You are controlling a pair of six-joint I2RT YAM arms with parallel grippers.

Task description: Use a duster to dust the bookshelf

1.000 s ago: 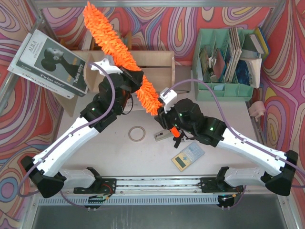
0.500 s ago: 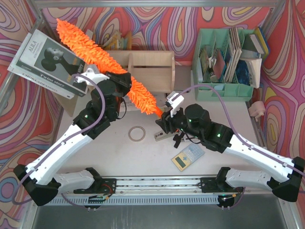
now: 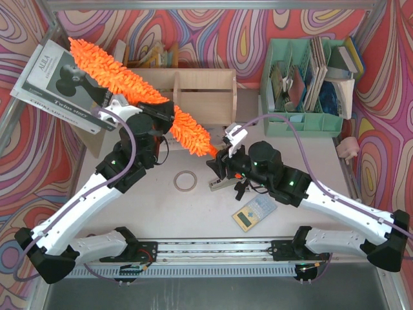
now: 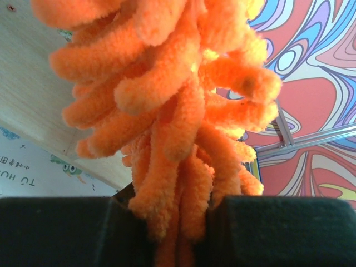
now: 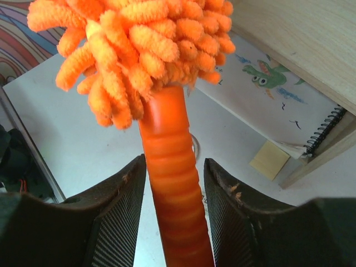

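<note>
The left gripper (image 3: 166, 119) is clamping the duster (image 3: 122, 74) mid-head, swinging it toward the upper left over the bookshelf (image 3: 206, 84), while the right gripper (image 3: 219, 157) is closing its jaws around the handle (image 5: 169, 150).

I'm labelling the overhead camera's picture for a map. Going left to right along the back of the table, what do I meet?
black-and-white book → bookshelf → mint-green file organizer. The duster is left out because it lies across the first two.
</note>
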